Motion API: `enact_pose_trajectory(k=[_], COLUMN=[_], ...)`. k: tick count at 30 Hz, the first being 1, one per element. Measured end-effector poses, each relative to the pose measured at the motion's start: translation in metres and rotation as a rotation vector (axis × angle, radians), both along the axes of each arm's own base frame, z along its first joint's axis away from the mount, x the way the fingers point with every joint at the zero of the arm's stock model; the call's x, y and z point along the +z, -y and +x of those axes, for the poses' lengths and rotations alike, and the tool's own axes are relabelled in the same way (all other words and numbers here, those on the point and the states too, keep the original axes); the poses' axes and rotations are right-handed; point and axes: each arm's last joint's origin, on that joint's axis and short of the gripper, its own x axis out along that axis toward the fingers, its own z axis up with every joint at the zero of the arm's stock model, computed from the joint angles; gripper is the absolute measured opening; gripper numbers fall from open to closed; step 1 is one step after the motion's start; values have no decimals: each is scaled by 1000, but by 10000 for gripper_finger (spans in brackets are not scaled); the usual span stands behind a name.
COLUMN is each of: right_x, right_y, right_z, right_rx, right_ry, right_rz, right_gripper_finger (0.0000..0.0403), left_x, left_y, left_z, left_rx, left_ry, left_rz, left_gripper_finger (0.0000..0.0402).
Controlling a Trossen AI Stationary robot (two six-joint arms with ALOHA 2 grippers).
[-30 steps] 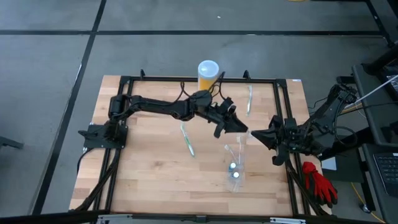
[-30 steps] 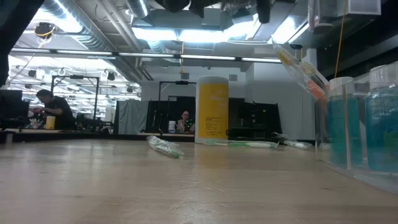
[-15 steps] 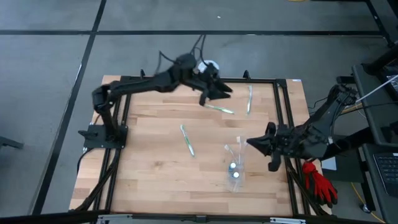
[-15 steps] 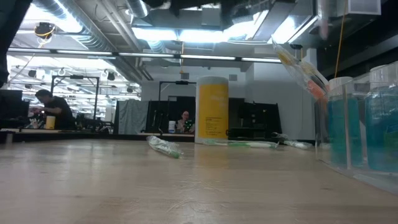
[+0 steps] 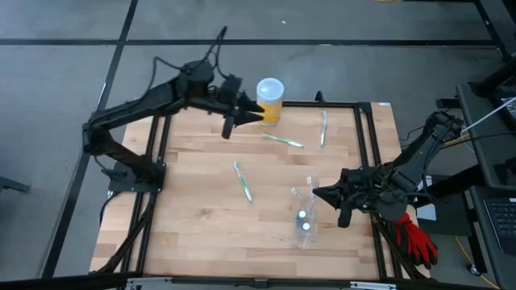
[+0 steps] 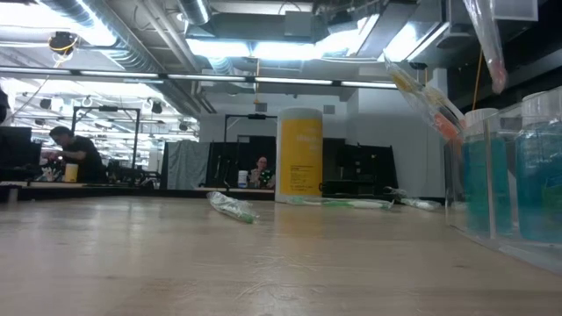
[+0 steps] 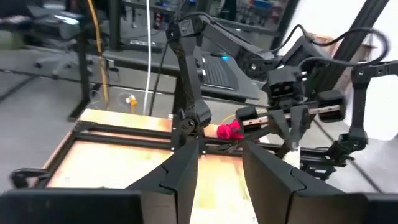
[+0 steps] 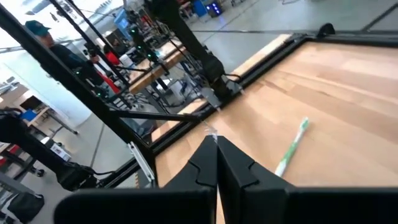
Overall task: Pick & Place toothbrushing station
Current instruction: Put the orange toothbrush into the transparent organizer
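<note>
Three toothbrushes (image 5: 243, 182) lie beside one cup (image 5: 304, 211)

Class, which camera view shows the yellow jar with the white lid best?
The low view: the yellow jar stands upright in full side profile. The high view shows its lid and yellow body at a slant from above, beside the left gripper. Neither wrist view shows it.

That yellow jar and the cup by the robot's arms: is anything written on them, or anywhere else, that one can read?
No text can be read in any view.
yellow jar: a paler patch on its front, too blurred to read.
clear plastic cup: no lettering visible.
teal-blue tube: no lettering legible.
toothbrushes on the table: too small to tell.
</note>
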Motion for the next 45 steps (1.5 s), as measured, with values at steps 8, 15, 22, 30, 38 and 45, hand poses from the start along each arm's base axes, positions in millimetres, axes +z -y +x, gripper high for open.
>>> enact_pose_trajectory(k=[8,15,22,30,38,45], right_x=[-14,-21,-25,-43,-34,-31], right_y=[0,0,0,-5,-5,0], right_z=[-3,-2,-2,2,3,4], right_rx=[-22,-86,-92,-127,-172,-143], right_ry=[-81,-91,-116,-179,-87,-117], right_rz=[5,-14,-14,-18,20,-21], right_gripper_finger=[0,0,0,0,0,0], left_x=[20,20,8,6,6,6], left_y=[37,61,68,70,70,70], left_z=[-36,-41,-35,-33,-33,-32], left_rx=[120,133,144,135,135,132], left_ry=[-19,-50,-92,-88,-88,-92], left_rz=[74,101,93,86,86,92], left_gripper_finger=[124,123,123,124,121,121])
